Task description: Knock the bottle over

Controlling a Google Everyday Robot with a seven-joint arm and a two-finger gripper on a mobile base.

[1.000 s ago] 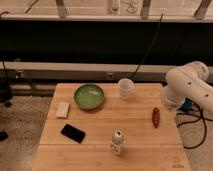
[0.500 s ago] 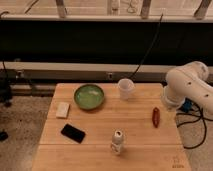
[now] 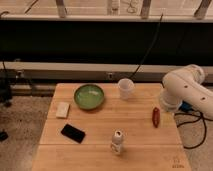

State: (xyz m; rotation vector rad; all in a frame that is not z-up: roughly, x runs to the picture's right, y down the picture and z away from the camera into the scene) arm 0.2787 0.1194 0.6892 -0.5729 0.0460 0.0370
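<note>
The bottle (image 3: 117, 142) is small and pale. It stands upright near the front middle of the wooden table (image 3: 100, 125). My white arm (image 3: 182, 90) reaches in from the right, over the table's right edge. My gripper (image 3: 169, 106) is at the arm's lower end, well above and to the right of the reddish-brown oblong object (image 3: 156, 117). It is well to the right of the bottle and farther back, and does not touch it.
A green bowl (image 3: 89, 96) sits at the back left of the table and a white cup (image 3: 125, 88) at the back middle. A pale block (image 3: 62, 109) and a black phone (image 3: 73, 133) lie on the left side. Cables hang behind and to the right.
</note>
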